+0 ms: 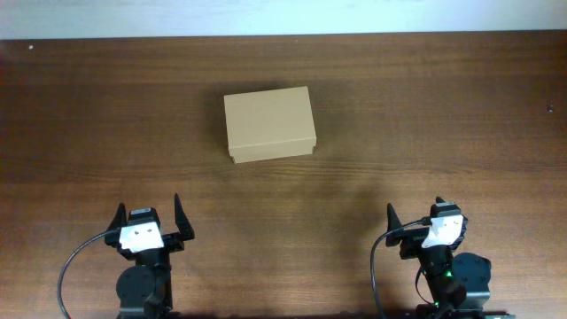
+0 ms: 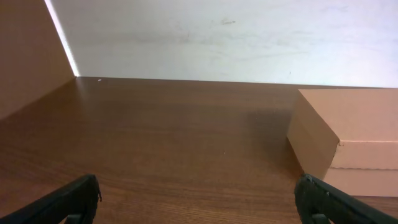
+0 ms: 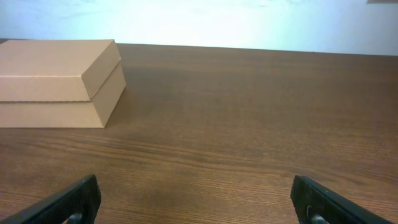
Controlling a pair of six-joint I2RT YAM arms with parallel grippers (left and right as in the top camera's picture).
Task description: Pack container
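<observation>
The container (image 1: 269, 123) is a plain tan cardboard box with its lid shut, standing on the wooden table a little left of centre. It also shows at the right of the left wrist view (image 2: 348, 140) and at the left of the right wrist view (image 3: 59, 81). My left gripper (image 1: 149, 211) is open and empty near the front edge, well short of the box; its fingers frame bare table (image 2: 199, 196). My right gripper (image 1: 416, 213) is open and empty at the front right (image 3: 196, 199), also far from the box.
The dark wooden table (image 1: 425, 106) runs back to a white wall (image 1: 283, 13). No other objects are in view.
</observation>
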